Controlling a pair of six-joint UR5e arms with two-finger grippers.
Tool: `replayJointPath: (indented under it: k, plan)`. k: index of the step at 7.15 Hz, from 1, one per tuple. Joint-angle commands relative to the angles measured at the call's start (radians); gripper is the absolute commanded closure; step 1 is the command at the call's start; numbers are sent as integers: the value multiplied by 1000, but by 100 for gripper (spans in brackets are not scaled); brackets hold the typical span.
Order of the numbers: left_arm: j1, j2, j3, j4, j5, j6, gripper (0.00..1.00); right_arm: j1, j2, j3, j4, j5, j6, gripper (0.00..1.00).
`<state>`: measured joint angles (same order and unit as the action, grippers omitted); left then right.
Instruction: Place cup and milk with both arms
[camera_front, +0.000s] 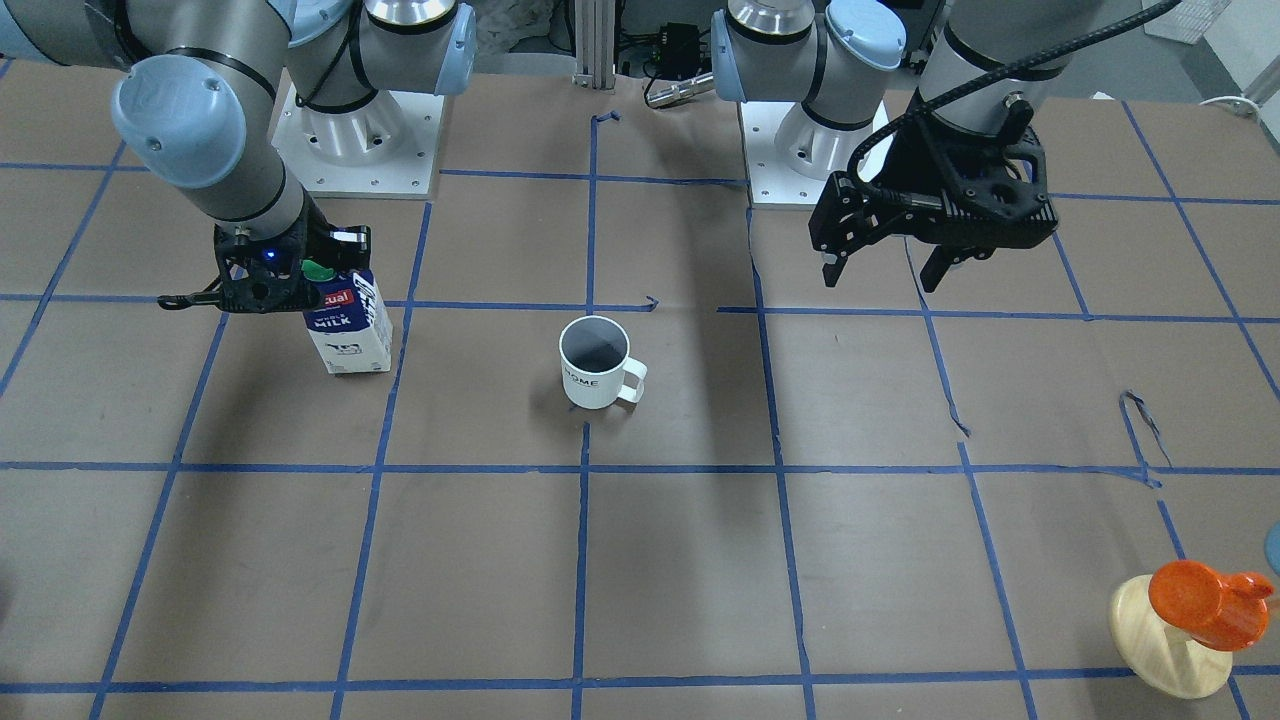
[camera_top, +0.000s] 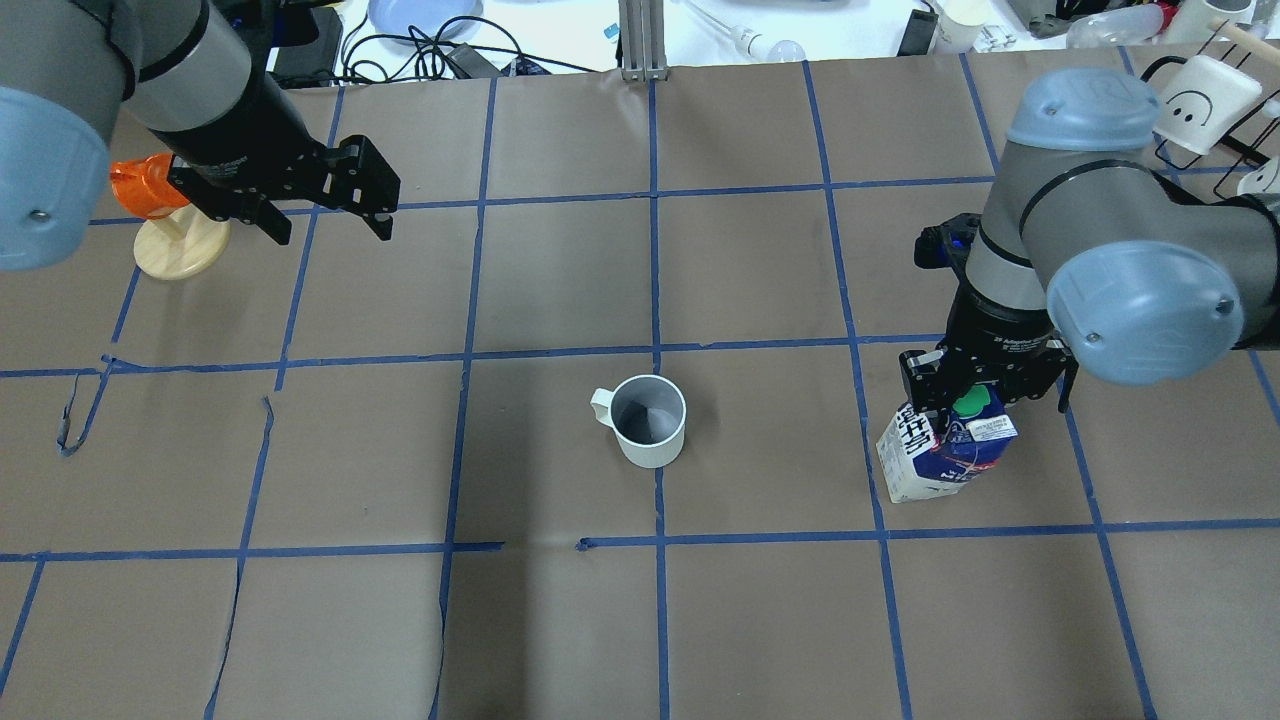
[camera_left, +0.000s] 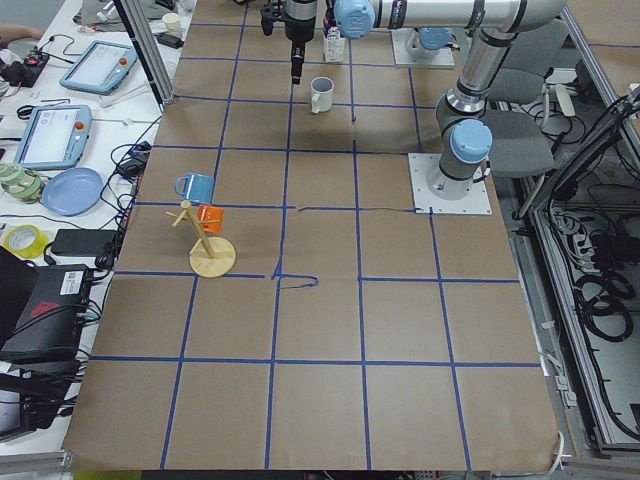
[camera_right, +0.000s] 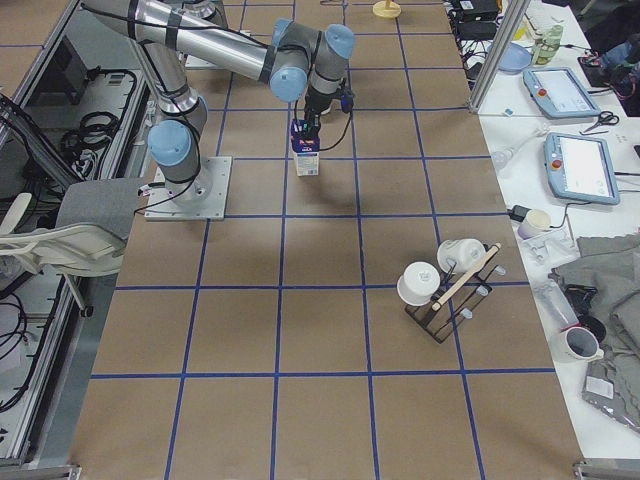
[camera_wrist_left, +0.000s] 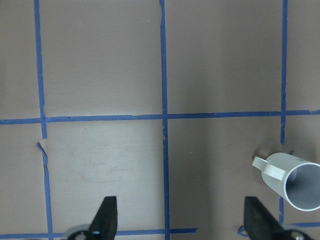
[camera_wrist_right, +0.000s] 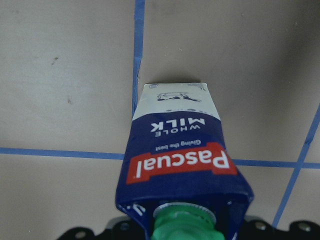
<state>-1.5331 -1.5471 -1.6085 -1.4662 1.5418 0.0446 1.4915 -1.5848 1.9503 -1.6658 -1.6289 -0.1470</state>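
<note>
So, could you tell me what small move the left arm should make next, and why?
Probably move the left gripper slightly farther away from the white ceramic mug. Its jaws stand open and empty above the table, well apart from the upright mug, while the right gripper is closed on the top of the dark-blue and white milk carton.

Upright white cup (camera_front: 597, 378); blue-white milk (camera_front: 350, 330) well apart

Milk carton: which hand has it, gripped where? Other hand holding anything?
The right hand grips the milk carton at its folded top, beside the green cap. The left hand is open and holds nothing.
</note>
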Motion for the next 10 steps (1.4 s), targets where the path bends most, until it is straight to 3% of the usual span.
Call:
replayJointPath:
  k: [1,2,4,7,10]
  plan:
    - [16,2,10,-8,3,6,3,3,2,-51,-6,14,14,53]
    - [21,5,18,-9,44,38,0,7,31,-103,-6,20,23,52]
    - [13,-1,16,-11,43,29,0,38,91,-181,-8,121,101,52]
    - [14,1,16,-11,41,29,0,252,123,-188,-46,127,335,52]
    - [22,1,19,-11,38,31,0,357,149,-185,-66,133,441,52]
